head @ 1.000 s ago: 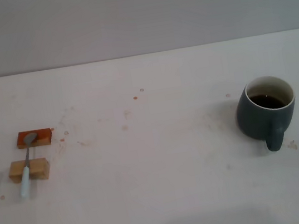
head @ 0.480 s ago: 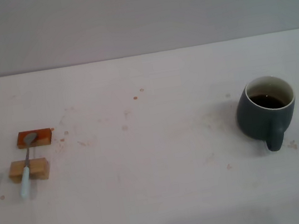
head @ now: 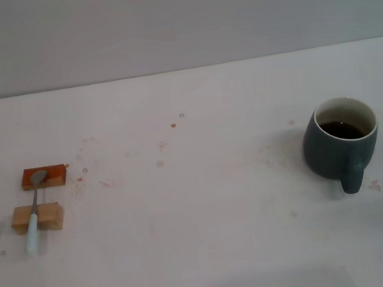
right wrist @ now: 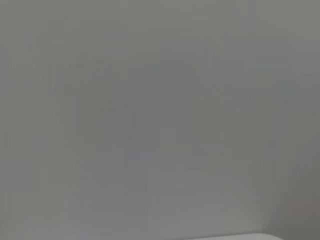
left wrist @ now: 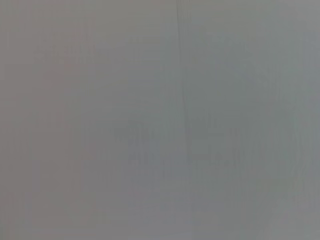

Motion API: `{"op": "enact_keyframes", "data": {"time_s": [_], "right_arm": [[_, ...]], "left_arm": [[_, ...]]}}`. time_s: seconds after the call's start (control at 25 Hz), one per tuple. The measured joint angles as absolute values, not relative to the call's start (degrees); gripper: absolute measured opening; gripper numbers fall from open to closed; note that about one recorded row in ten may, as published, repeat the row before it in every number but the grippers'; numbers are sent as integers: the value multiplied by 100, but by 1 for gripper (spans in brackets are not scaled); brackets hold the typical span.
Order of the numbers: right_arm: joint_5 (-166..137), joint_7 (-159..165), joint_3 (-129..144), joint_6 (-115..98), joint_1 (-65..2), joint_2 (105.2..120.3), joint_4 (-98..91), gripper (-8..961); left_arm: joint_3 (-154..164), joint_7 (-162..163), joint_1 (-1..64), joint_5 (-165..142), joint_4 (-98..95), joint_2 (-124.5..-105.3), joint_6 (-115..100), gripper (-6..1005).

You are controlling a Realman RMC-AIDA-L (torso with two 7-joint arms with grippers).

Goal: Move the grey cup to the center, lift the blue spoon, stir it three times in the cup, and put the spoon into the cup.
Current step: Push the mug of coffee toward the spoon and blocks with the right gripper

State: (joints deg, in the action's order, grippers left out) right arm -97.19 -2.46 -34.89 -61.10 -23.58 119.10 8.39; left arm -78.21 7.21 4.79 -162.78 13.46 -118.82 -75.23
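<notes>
The grey cup [head: 341, 141] stands upright on the white table at the right in the head view, its handle towards me, with dark brown liquid inside. The blue spoon [head: 33, 213] lies at the far left, its metal bowl resting on an orange block [head: 44, 177] and its pale blue handle across a tan block [head: 37, 218]. Neither gripper shows in any view. Both wrist views show only a plain grey surface.
The white table [head: 201, 207] carries small brown stains around its middle. A grey wall [head: 172, 16] rises behind the far edge. A faint shadow lies on the table at the right edge near the cup.
The cup and the spoon have not moved. The faint shadow at the table's right edge has shifted slightly.
</notes>
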Motion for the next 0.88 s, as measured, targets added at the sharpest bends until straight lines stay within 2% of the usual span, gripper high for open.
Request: {"op": "enact_keyframes", "data": {"time_s": [0.88], "right_arm": [[-9785, -293, -3385, -5149, -2803, 11930, 1084, -1]], "left_arm": [[-7822, 721, 532, -16277, 1397, -11882, -7533, 798]]}}
